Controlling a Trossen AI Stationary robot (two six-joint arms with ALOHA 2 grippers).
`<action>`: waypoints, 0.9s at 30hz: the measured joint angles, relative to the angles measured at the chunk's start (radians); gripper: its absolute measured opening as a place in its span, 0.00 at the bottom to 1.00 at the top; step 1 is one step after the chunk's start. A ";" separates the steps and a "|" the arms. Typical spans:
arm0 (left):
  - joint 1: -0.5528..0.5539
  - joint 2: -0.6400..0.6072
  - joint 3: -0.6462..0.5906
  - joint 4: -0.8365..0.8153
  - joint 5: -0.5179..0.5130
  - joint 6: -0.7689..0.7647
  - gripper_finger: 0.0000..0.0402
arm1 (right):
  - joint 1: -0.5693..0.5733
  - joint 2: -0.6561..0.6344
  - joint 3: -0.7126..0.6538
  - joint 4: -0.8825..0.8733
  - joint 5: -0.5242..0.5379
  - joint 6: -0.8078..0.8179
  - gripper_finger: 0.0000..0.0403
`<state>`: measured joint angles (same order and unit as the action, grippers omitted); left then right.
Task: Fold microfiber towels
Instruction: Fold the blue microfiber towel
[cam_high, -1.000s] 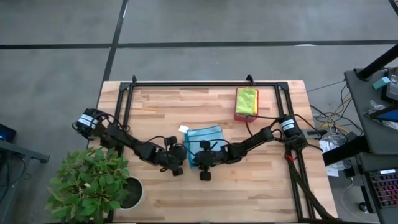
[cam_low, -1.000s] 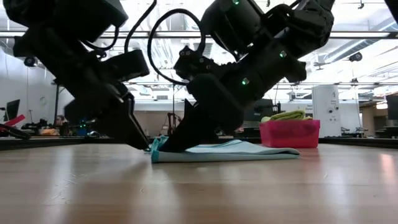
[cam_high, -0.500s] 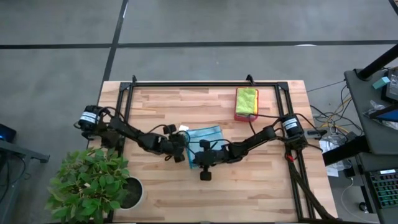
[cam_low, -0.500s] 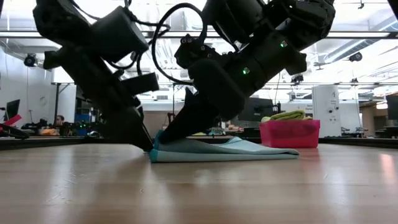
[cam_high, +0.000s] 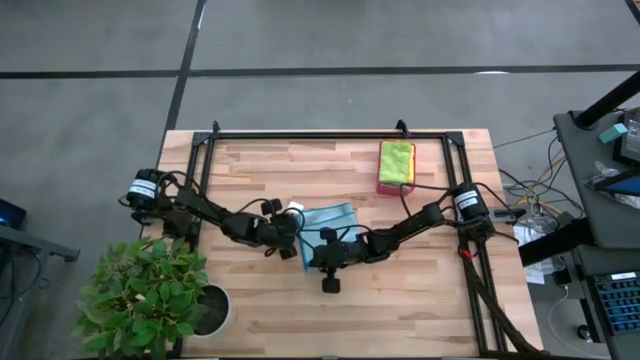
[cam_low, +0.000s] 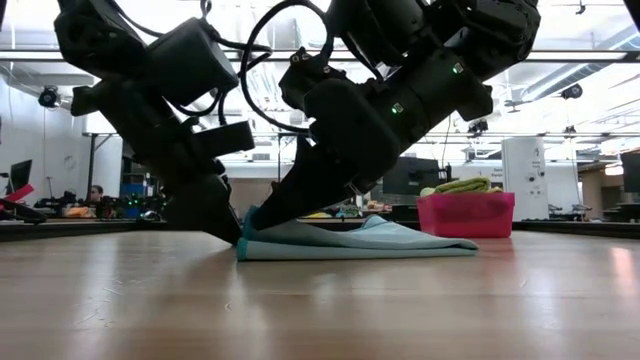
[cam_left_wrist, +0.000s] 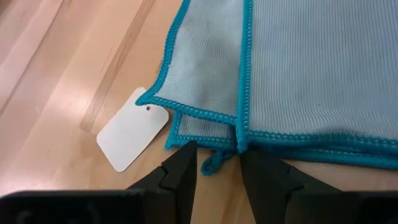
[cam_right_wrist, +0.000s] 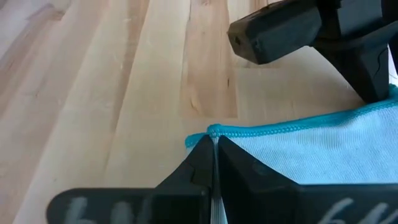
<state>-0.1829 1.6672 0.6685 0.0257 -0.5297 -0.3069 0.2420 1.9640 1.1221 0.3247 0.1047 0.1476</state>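
Observation:
A light blue microfiber towel (cam_high: 330, 222) lies folded in the middle of the table, with a white tag (cam_left_wrist: 132, 135) at its far left corner. My right gripper (cam_high: 312, 252) is shut on the towel's near left corner. My left gripper (cam_left_wrist: 217, 158) stands open at the towel's left edge. Its fingertips are on either side of a small teal loop (cam_left_wrist: 213, 163) at the stacked corners. At the far right, a green towel (cam_high: 396, 158) lies on other cloth in the pink-red tray (cam_high: 384, 186). My right gripper pinches the towel's corner at its teal stitched edge (cam_right_wrist: 214, 130) between its two fingertips. It comes slanting down from the table's right side. The pinched upper corner (cam_low: 252, 218) is raised a little, and the rest of the towel (cam_low: 380, 245) lies flat on the table. My left gripper may touch the towel's edge; I cannot tell.
A black metal frame (cam_high: 330, 135) borders the table's far, left and right sides. A potted plant (cam_high: 150, 295) overhangs the near left corner. Bare wood lies in front of the towel and to its left.
My left gripper has swung toward the table's far edge, from the towel's near left corner up along its left edge to the tag corner. At my right gripper, the towel's near left corner has risen a little; the rest of the towel has stayed flat.

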 joint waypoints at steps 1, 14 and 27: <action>0.000 0.000 0.000 0.001 0.001 0.000 0.27 | 0.000 0.000 0.000 0.000 0.000 0.001 0.02; -0.001 -0.053 0.000 0.006 0.042 0.003 0.27 | 0.000 -0.011 -0.001 -0.023 0.000 0.027 0.25; -0.004 -0.176 0.000 -0.081 0.086 -0.014 0.27 | -0.006 -0.198 -0.003 -0.327 0.001 0.130 0.41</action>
<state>-0.1871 1.4917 0.6685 -0.0548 -0.4435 -0.3214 0.2358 1.7664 1.1187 -0.0021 0.1058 0.2779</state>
